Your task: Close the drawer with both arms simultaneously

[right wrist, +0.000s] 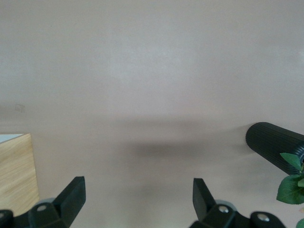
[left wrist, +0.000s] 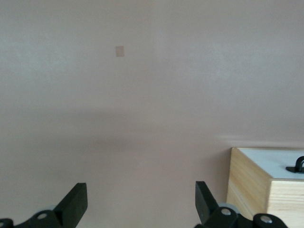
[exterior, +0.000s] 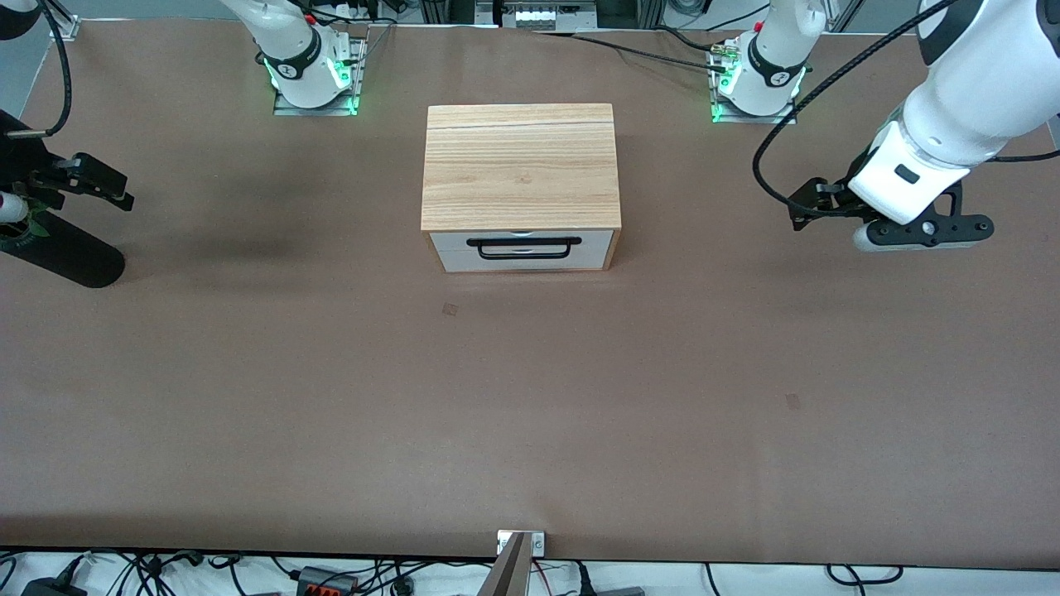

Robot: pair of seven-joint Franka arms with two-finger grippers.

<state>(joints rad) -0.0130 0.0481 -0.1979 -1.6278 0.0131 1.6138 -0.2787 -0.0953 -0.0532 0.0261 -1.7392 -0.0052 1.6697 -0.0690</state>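
The light-wood cabinet [exterior: 520, 161] stands mid-table, nearer the arms' bases. Its drawer [exterior: 522, 252], with a white front and a wide black wire handle [exterior: 522, 247], sits pushed in, flush with the cabinet's front. My left gripper [exterior: 807, 209] hovers over the table toward the left arm's end, well apart from the cabinet, open and empty [left wrist: 141, 199]. The left wrist view shows a cabinet corner [left wrist: 247, 183] and the white front [left wrist: 275, 161]. My right gripper [exterior: 103, 184] hovers toward the right arm's end, open and empty [right wrist: 137, 194]. Its wrist view shows the cabinet's side [right wrist: 16, 166].
A black ribbed cylinder [exterior: 62, 258] stands by the right gripper at the table's edge, with green leaves [exterior: 23, 223] beside it; both show in the right wrist view [right wrist: 273, 145]. Small tape patches [exterior: 450, 310] mark the brown table [exterior: 530, 414]. Cables run along the edge nearest the camera.
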